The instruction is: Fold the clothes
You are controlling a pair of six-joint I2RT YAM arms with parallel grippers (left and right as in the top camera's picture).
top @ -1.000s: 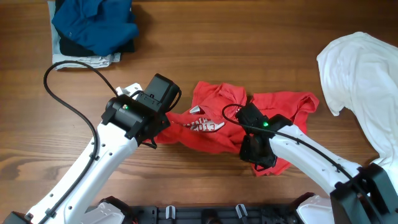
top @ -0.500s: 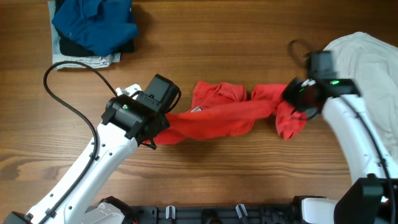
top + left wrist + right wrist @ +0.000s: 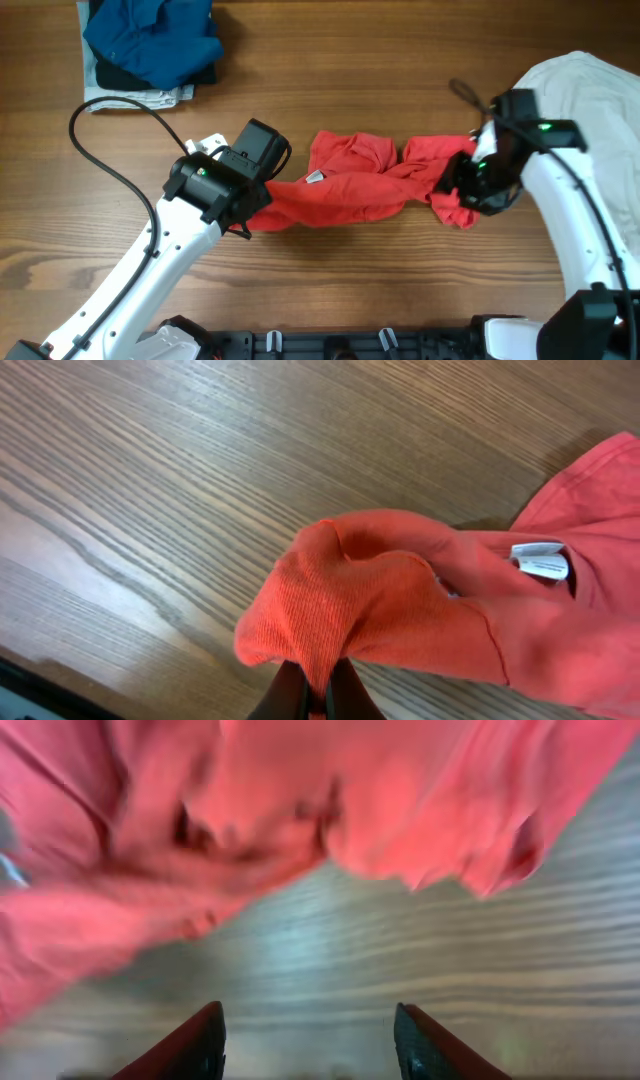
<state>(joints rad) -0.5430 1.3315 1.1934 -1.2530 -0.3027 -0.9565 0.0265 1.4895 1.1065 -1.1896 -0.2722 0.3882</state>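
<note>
The red T-shirt point(image 3: 350, 190) lies in the middle of the tabletop point(image 3: 350, 90), pulled into a long bunched rope running left to right. A small white label point(image 3: 314, 177) shows on its upper side. The left pincer point(image 3: 318, 695) is pinched tight on the shirt's left end, and a fold of red cloth puckers up out of its closed tips. The right pincer point(image 3: 312, 1042) is at the shirt's right end. Its tips stand apart with bare wood between them and the red cloth just beyond (the wrist view is blurred, so I cannot tell whether a tip touches cloth). A white shirt point(image 3: 590, 120) is heaped at the right edge, near the right pincer. In the far left corner a blue garment point(image 3: 150, 40) tops a small pile. A black cable point(image 3: 105, 150) loops over the wood left of the left pincer.
</note>
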